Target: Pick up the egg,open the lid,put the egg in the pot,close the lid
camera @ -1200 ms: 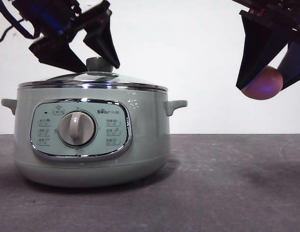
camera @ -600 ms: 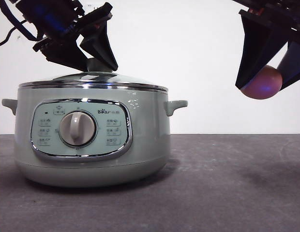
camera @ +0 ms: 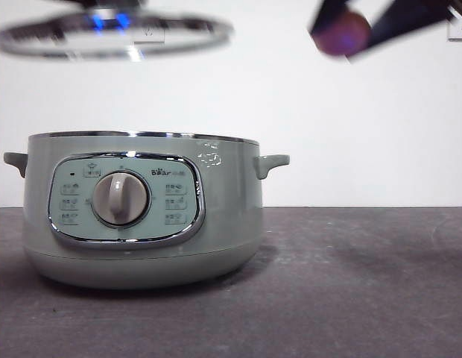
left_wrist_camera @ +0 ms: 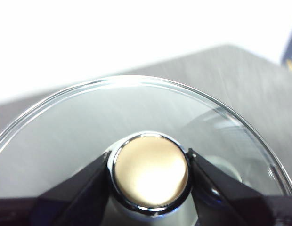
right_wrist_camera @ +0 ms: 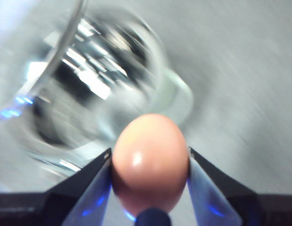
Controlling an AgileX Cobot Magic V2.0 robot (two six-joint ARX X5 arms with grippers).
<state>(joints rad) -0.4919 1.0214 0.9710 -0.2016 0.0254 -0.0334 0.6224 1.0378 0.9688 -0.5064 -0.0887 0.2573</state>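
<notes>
The sage-green pot (camera: 141, 212) stands uncovered on the table's left half, its chrome rim bare. High above it the glass lid (camera: 112, 33) hangs level and blurred, lifted by its knob (left_wrist_camera: 150, 172), on which my left gripper (left_wrist_camera: 150, 174) is shut. The brown egg (right_wrist_camera: 150, 160) sits pinched in my shut right gripper (right_wrist_camera: 150, 165). In the front view the egg (camera: 340, 33) is high up, to the right of the pot and level with the lid. The right wrist view shows the open pot (right_wrist_camera: 99, 89) blurred beyond the egg.
A dark grey tabletop (camera: 350, 283) stretches to the right of the pot. A white wall is behind, with a socket (camera: 459, 28) at the top right corner.
The left gripper has shut on the knob and lifted the lid well above the pot. The right gripper has risen and moved left toward the pot with the egg.
</notes>
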